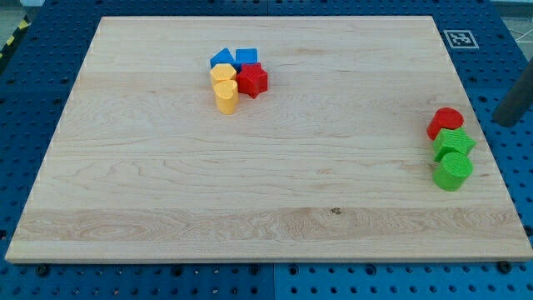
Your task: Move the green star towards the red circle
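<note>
The green star (454, 143) lies near the board's right edge. It touches the red circle (446, 122) just above it and the green circle (452, 171) just below it. The three form a short column. My dark rod comes in from the view's right edge. My tip (504, 122) is off the wooden board, over the blue pegboard, to the right of the red circle and clear of all blocks.
A cluster sits at the board's top middle: a blue triangle (221, 58), a blue cube (246, 57), a red star (252, 80), a yellow heart (223, 75) and a yellow hexagon (226, 97). A marker tag (459, 38) sits past the board's top right corner.
</note>
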Motion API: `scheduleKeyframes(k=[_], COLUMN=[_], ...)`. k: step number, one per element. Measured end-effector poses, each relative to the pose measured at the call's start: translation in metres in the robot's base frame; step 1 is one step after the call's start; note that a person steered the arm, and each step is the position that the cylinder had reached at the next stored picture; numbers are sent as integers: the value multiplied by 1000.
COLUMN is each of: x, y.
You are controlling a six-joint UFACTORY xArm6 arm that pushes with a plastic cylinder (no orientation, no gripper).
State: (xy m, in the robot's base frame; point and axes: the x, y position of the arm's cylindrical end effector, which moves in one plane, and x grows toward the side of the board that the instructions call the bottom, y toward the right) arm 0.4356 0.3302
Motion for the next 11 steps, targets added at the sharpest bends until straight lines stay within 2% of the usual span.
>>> scheduleKeyframes(k=[4, 6, 8, 11], x=[27, 66, 62, 31], y=[-44, -48, -91, -134])
